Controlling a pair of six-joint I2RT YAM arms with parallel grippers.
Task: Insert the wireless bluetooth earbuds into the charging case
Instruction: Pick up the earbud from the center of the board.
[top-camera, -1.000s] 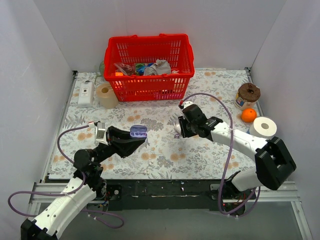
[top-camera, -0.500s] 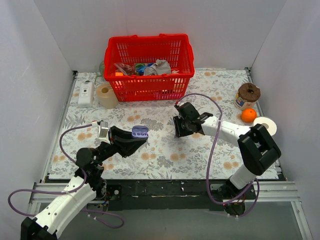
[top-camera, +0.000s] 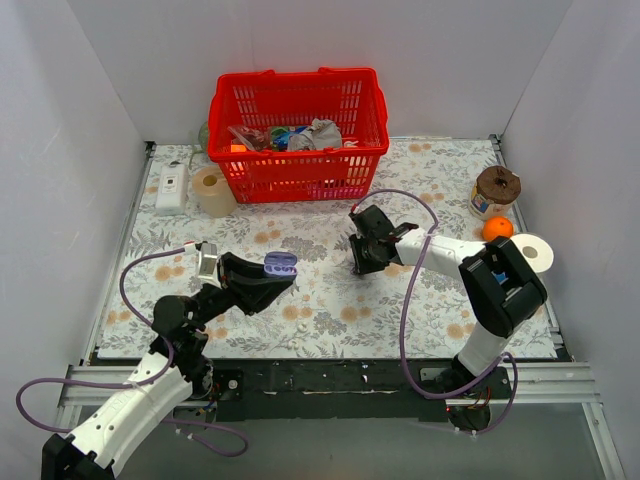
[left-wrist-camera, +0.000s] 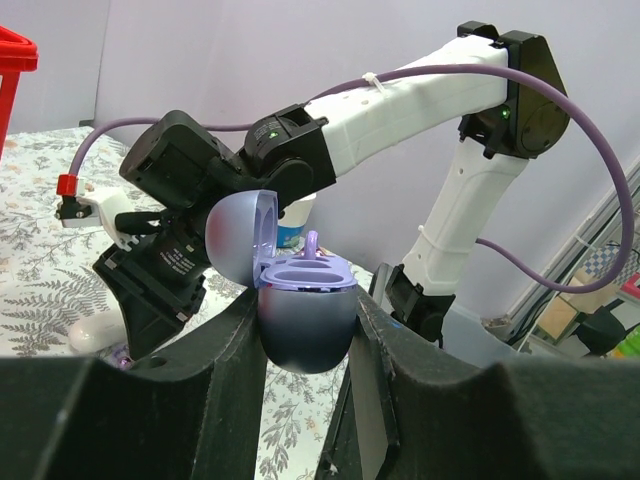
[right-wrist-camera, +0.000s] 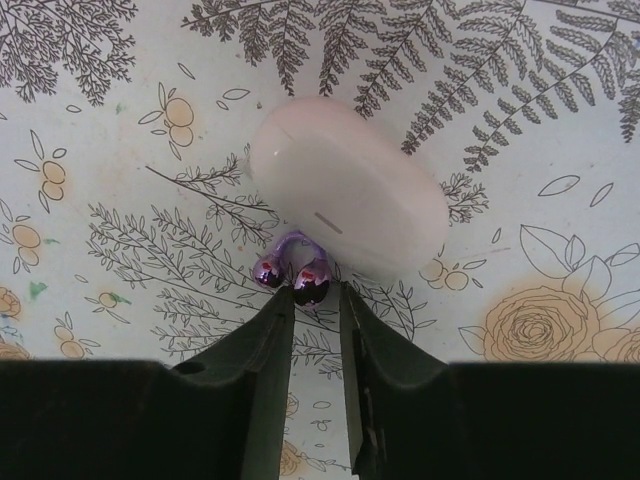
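Observation:
My left gripper (top-camera: 278, 278) (left-wrist-camera: 307, 305) is shut on the charging case (top-camera: 280, 264) (left-wrist-camera: 300, 335) and holds it above the mat. The case is glossy lavender-blue, and its lid stands open to the back. A small lavender stem rises from its top. In the right wrist view one tiny purple earbud (right-wrist-camera: 267, 270), its two rounded ends joined by a band, lies against a white capsule (right-wrist-camera: 345, 205). My right gripper (top-camera: 358, 262) (right-wrist-camera: 315, 294) is down at the mat, its jaws a narrow gap apart. The right-hand end of the earbud sits at the mouth of that gap and is not squeezed.
A red basket (top-camera: 300, 175) of odds and ends stands at the back. Beside it are a tape roll (top-camera: 212, 188) and a white box (top-camera: 172, 188). At the right edge stand a brown-lidded jar (top-camera: 496, 190), an orange (top-camera: 497, 228) and a paper roll (top-camera: 530, 252).
My right gripper has shifted slightly left and down towards the earbud, and its forearm has swung round. Its jaws widened and then narrowed. My left gripper and the case have barely moved.

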